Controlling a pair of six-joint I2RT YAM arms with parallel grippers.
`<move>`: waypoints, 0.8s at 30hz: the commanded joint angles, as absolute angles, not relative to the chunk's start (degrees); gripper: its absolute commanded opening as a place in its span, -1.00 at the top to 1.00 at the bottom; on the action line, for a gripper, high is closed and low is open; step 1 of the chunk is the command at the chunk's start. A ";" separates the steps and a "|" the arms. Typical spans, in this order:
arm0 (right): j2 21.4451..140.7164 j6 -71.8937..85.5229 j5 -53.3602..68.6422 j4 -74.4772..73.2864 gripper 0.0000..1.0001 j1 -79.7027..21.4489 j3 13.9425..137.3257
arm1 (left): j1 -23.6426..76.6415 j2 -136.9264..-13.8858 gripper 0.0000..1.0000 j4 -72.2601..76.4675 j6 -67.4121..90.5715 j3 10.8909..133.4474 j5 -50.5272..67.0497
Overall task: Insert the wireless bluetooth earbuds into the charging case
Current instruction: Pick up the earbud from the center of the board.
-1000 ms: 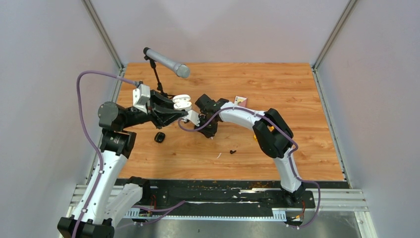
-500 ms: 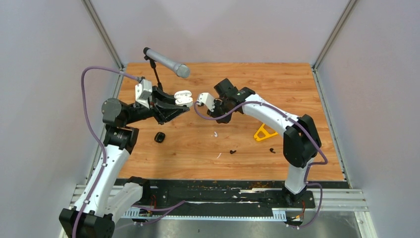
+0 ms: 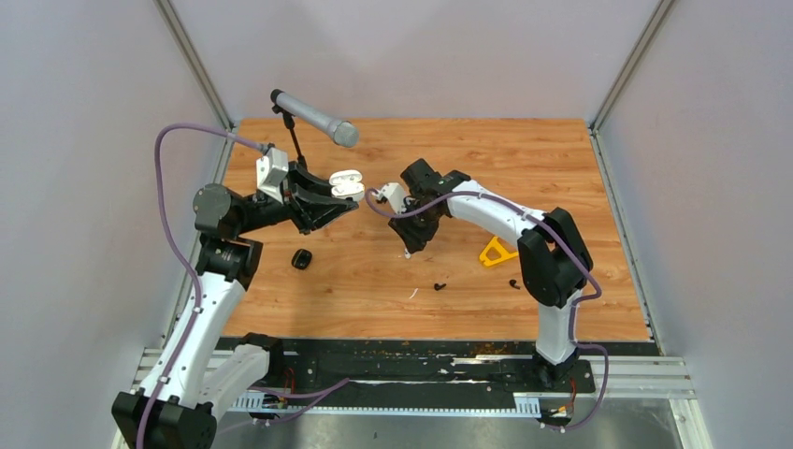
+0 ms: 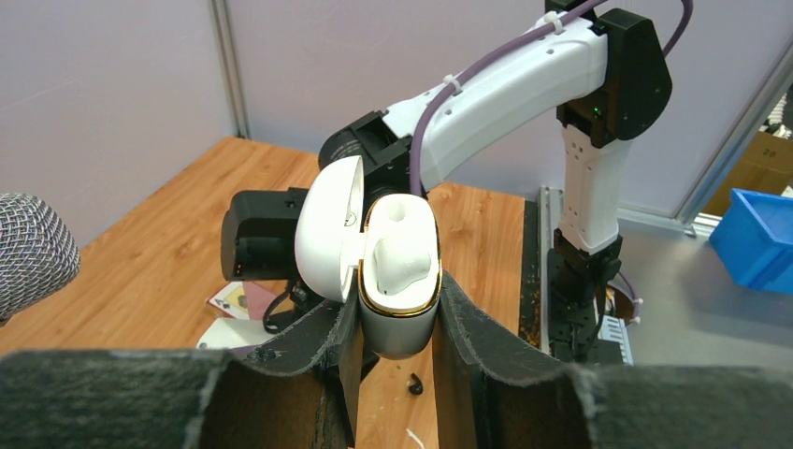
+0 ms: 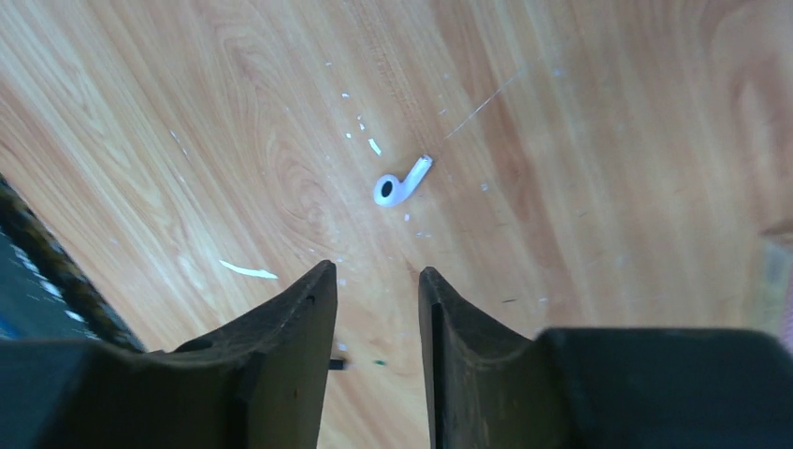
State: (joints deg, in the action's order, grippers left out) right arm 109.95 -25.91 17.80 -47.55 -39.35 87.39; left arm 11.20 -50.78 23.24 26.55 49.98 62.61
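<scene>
Left wrist view: the left gripper (image 4: 399, 309) squeezes the white charging case (image 4: 397, 332) tight. Its lid is flipped open, and a white earbud (image 4: 400, 264) sits inside. Right wrist view: the right gripper (image 5: 374, 281) has its jaws apart and empty, over a second white earbud (image 5: 400, 182) lying on the wooden table (image 5: 234, 112).

Left arm (image 3: 192, 323) and right arm (image 3: 486, 210): white links, black joints, a purple cable (image 3: 157, 178) along each; right gripper (image 5: 374, 271) has black wedge fingers
</scene>
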 commanded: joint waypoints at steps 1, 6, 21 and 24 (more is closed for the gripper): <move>111.34 -2.41 17.76 -46.24 0.28 -39.56 88.92 | 10.94 -49.17 1.00 22.57 25.39 51.33 62.24; 115.30 5.37 15.24 -48.40 0.21 -39.56 92.94 | 10.90 -48.82 1.00 21.42 24.51 51.26 62.10; 120.71 5.38 10.56 -47.82 0.34 -39.52 93.23 | 10.90 -48.60 1.00 21.62 24.50 50.56 61.94; 121.31 4.12 10.25 -47.14 0.36 -39.47 93.53 | 10.90 -48.56 1.00 21.62 24.50 50.56 61.86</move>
